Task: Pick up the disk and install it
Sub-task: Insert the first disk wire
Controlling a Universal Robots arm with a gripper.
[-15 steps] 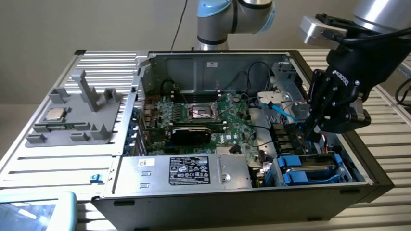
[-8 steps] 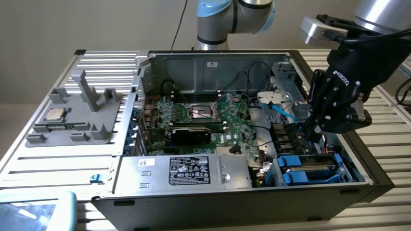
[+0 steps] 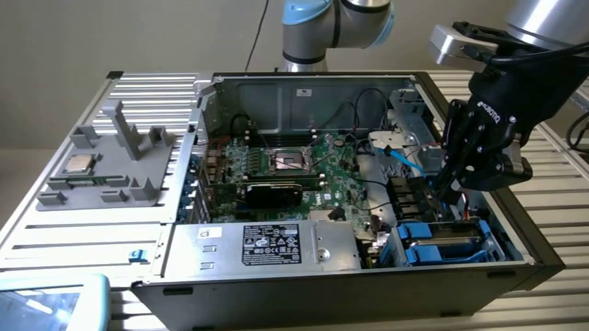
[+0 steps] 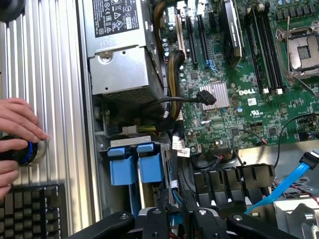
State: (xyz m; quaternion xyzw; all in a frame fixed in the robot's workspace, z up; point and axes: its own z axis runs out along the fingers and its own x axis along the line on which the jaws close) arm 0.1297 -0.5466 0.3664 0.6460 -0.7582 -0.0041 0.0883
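- At the exterior view's left, a grey moulded holder [image 3: 110, 162] sits on the slatted counter [image 3: 83, 234], with a small square silver chip [image 3: 76, 164] resting on it, probably parked there so it stays clear of the work.
- Next comes the open computer case [image 3: 313, 86], lying on its side so that its inside faces up and the arm can reach in from above.
- Inside it, the green motherboard [image 3: 304, 172] fills the middle, and a large silver box [image 3: 267, 245] with a black label lies along the near wall.
- At the case's near corner on the exterior view's right is the drive bay, where the disk [image 3: 446, 243] lies in its blue carrier; it appears to be seated low in the bay already.
- The gripper [image 3: 451, 189] hangs just above the disk, at the carrier's far end; its fingers [image 4: 149, 224] stand narrow, and I cannot tell whether they pinch anything.
- In the wrist view, a person's hand [image 4: 17, 124] rests on a round knob [image 4: 20, 152] on the counter beside a keyboard [image 4: 30, 209], outside the case.
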